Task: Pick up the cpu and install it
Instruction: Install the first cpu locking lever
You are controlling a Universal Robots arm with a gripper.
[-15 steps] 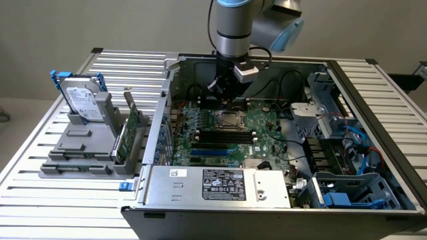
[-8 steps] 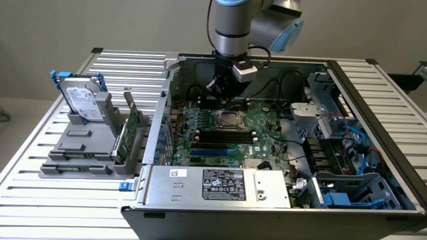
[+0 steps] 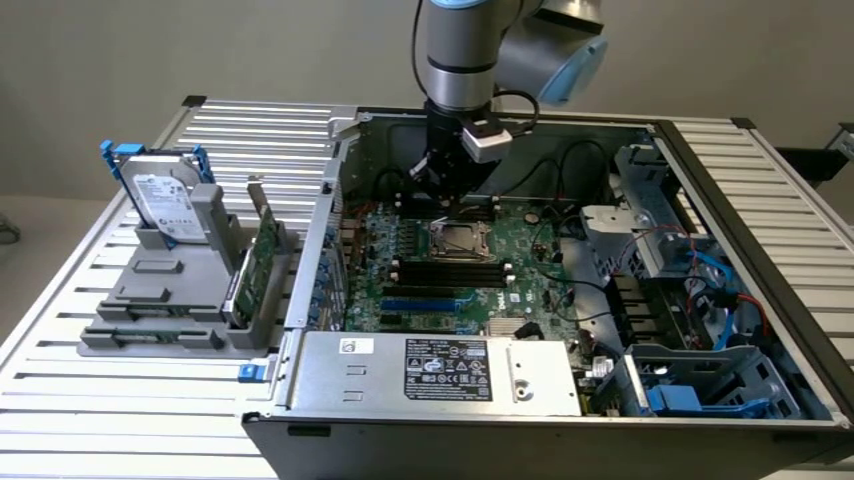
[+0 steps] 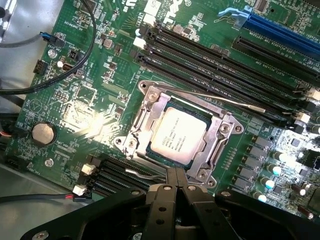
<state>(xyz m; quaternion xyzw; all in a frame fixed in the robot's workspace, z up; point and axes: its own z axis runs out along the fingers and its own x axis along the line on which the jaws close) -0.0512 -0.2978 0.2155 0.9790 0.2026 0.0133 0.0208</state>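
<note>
The cpu [image 4: 177,136] already sits in the motherboard socket [image 4: 148,114], placement seemingly done, with the tool [image 4: 176,173] clenched empty at the socket's twelve o'clock in the exterior view.

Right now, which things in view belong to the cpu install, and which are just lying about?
In the job: cpu, lying in its socket; gripper, shut beside it.
Lying about: hard drive and green circuit card on the grey stand.

SITE: robotics lab | EVIDENCE: you face an open computer case [image 3: 534,445] on a slatted aluminium desk [image 3: 134,410] | grey parts fixture [image 3: 154,290]
</note>
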